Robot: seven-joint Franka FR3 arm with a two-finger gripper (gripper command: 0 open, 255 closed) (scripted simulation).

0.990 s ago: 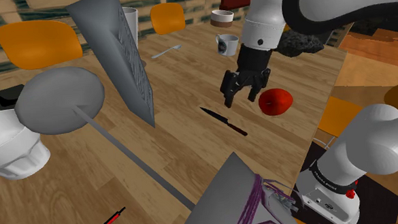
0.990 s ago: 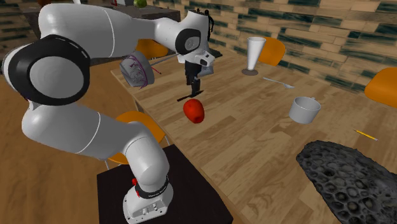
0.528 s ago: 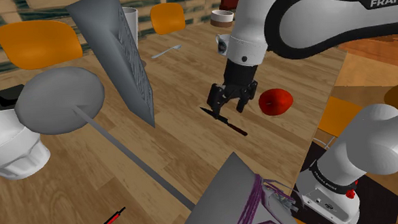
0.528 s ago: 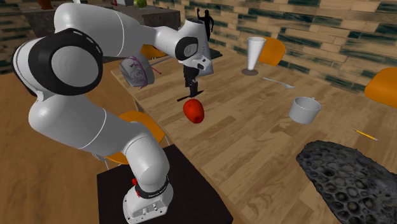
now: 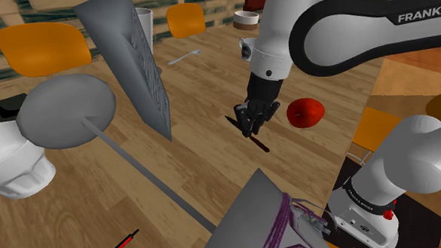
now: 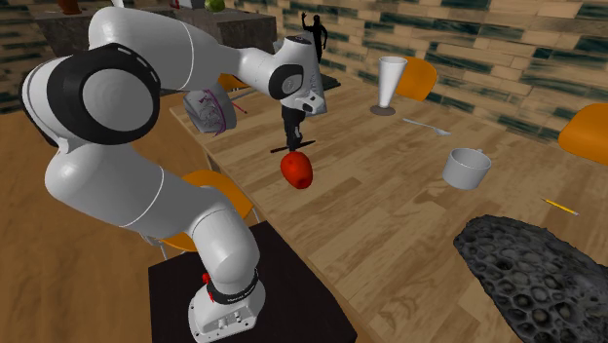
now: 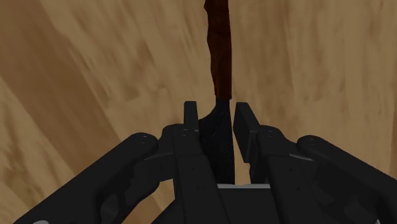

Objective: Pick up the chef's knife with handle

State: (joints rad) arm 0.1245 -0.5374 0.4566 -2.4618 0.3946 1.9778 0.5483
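On a wooden table (image 5: pixel 188 105), a chef's knife (image 5: pixel 263 145) lies flat, its dark blade continuing into a reddish-brown handle. A white robot arm reaches down over it, and its black gripper (image 5: pixel 251 128) stands right at the knife, low against the tabletop. Seen from the wrist camera, the knife (image 7: pixel 217 57) runs straight away from the gripper (image 7: pixel 216 111): the blade sits between the two fingers (image 7: pixel 191 118) and the handle extends beyond their tips across the wood. The jaws are drawn narrow, one close on each side of the blade; whether they actually press it cannot be told. A round red fruit (image 5: pixel 305 113) rests on the table just beside the gripper, towards the shoulder view's right. From the second exterior view, the gripper (image 6: pixel 295 144) is just behind that red fruit (image 6: pixel 297 169), with the knife (image 6: pixel 281 151) showing as a thin dark line at its tip. A grey mug (image 6: pixel 466 168) stands well apart, further along the table
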